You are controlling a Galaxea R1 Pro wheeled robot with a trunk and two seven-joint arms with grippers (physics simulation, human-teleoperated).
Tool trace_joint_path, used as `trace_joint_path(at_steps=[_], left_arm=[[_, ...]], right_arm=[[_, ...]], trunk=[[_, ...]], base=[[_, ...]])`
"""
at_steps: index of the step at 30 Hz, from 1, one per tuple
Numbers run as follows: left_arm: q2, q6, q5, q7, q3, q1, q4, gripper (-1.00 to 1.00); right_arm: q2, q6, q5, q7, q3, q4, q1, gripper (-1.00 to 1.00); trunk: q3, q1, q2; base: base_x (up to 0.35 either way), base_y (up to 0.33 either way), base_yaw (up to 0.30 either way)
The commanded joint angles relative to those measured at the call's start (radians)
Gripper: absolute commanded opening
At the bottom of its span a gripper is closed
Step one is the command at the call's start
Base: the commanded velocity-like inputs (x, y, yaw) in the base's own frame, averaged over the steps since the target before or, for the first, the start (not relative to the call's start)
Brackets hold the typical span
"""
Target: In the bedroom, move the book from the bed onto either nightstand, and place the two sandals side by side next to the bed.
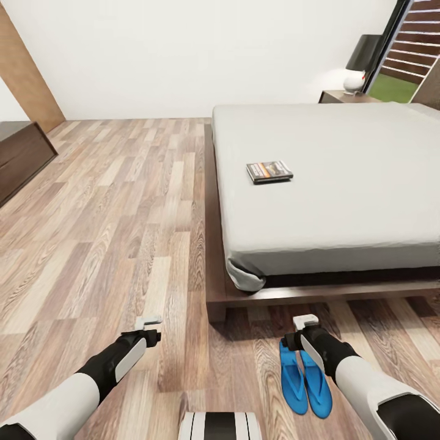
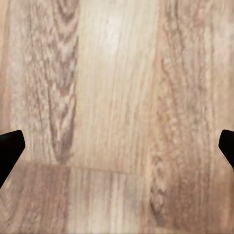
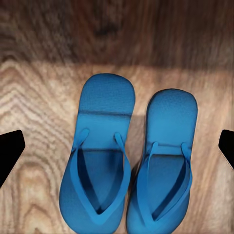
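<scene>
From my head, the book [image 1: 269,172] lies flat on the bed [image 1: 342,201], near its edge; thin, light, probably best pinched at a cover edge. My left gripper [image 2: 117,146] hangs wide open over floor [image 2: 117,73]. My right gripper [image 3: 117,146], also spread, hovers above the sandals [image 3: 129,170], side by side at the bed's foot.

The right arm [image 1: 366,379] covers part of the right-hand sandal [image 1: 318,385], the bed [image 1: 342,165] is cut off at the right edge, and the book [image 1: 269,172] lettering is too small to read.
</scene>
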Motion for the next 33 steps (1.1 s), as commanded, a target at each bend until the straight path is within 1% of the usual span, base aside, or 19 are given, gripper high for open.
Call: trace_joint_path(at_steps=[1, 33], left_arm=[[0.002, 0.002, 0.010, 0.009, -0.009, -0.001, -0.003, 1.00], [0.002, 0.001, 0.010, 0.009, -0.013, -0.001, -0.003, 1.00]], right_arm=[[-0.001, 0.005, -0.009, -0.003, 0.008, -0.002, 0.000, 1.00], [-0.001, 0.004, -0.010, -0.003, 0.007, -0.002, 0.000, 1.00]], trunk=[[-0.001, 0.000, 0.000], [-0.001, 0.000, 0.000]], base=[[0.000, 0.000, 0.000], [0.000, 0.000, 0.000]])
